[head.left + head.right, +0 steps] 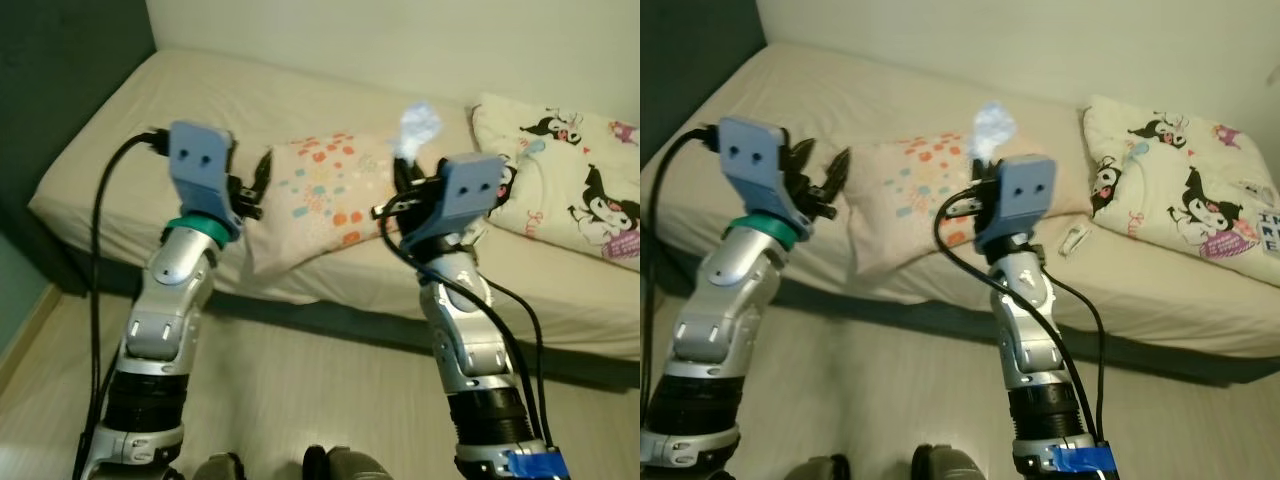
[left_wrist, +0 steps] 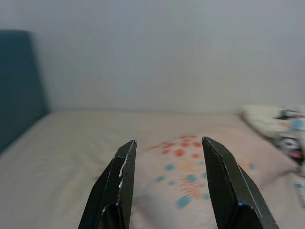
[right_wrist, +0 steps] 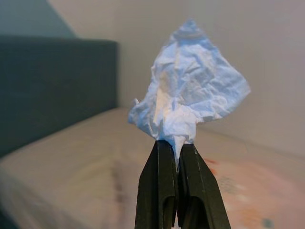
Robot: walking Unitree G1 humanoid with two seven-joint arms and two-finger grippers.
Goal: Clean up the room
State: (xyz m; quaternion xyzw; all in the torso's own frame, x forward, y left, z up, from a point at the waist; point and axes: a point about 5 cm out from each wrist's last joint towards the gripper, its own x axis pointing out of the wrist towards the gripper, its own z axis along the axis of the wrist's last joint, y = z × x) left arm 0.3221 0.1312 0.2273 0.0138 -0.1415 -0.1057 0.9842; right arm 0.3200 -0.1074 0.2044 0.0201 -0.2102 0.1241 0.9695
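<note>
A crumpled white tissue (image 3: 188, 95) sticks up from my right gripper (image 3: 175, 145), whose black fingers are shut on its lower end. In the eye views the tissue (image 1: 418, 128) is held above the bed (image 1: 150, 120), over the far edge of a pink pillow with orange and blue dots (image 1: 320, 190). My left gripper (image 2: 167, 143) is open with nothing between its fingers, raised beside the left end of that pillow (image 2: 190, 176).
A second pillow with a cartoon print (image 1: 570, 180) lies at the right end of the bed. A small white object (image 1: 1075, 240) rests on the sheet between the pillows. A dark headboard (image 1: 60, 70) stands at left. Pale wood floor (image 1: 320, 400) lies before the bed.
</note>
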